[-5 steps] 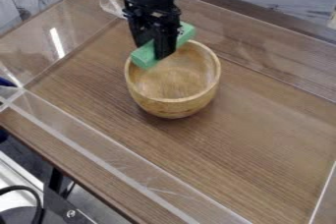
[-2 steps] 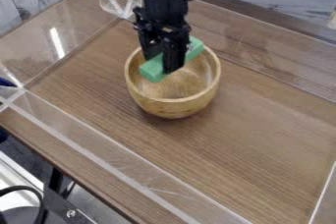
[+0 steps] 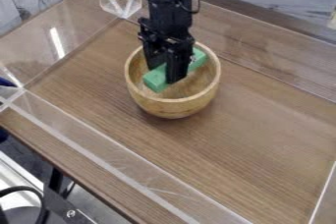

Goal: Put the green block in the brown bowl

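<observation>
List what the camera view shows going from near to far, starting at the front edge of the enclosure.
Clear front wall → bare stretch of wooden tabletop → brown bowl, with the green block inside it, gripped by the end effector → clear back wall.

We see the gripper (image 3: 171,68) clamped on the green block (image 3: 167,76), which sits tilted inside the brown bowl (image 3: 172,102) on the wooden table (image 3: 250,149).

This looks like a robotics lab bench. A brown wood-grain tabletop (image 3: 250,140) is fenced by clear acrylic walls (image 3: 53,31). Black cables (image 3: 20,208) hang below its front edge.
</observation>
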Robot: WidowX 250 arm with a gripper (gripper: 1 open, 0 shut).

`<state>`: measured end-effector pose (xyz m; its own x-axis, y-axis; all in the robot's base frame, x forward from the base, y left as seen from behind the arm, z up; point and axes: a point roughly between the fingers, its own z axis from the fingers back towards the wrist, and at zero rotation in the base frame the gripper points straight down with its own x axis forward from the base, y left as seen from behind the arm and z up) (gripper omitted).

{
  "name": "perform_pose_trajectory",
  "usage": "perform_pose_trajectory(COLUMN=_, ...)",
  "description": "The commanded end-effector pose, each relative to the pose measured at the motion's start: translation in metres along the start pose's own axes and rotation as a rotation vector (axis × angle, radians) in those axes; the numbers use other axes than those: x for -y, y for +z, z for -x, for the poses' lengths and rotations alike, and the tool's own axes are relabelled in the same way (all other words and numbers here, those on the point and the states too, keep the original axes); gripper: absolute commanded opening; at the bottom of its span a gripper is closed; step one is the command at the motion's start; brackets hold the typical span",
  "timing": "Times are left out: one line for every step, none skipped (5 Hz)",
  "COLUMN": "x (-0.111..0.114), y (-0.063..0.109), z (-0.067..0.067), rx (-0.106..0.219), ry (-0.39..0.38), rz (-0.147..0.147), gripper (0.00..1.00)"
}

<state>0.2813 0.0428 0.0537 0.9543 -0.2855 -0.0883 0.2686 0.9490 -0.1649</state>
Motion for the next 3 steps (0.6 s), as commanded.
perform_pose_trajectory(x=-0.0009, y=0.0092, z=-0.0082, rx=0.036, ry=-0.014, rz=-0.027, gripper=0.00)
perform_pose_trajectory(x=-0.0010, y=0.0066, z=-0.0092, rx=0.033, ry=-0.012, rz=-0.024, gripper=0.00)
perform_pose_trajectory(x=-0.0009, y=0.0050, z=-0.0100, rx=0.031, ry=-0.010, rz=-0.022, gripper=0.00)
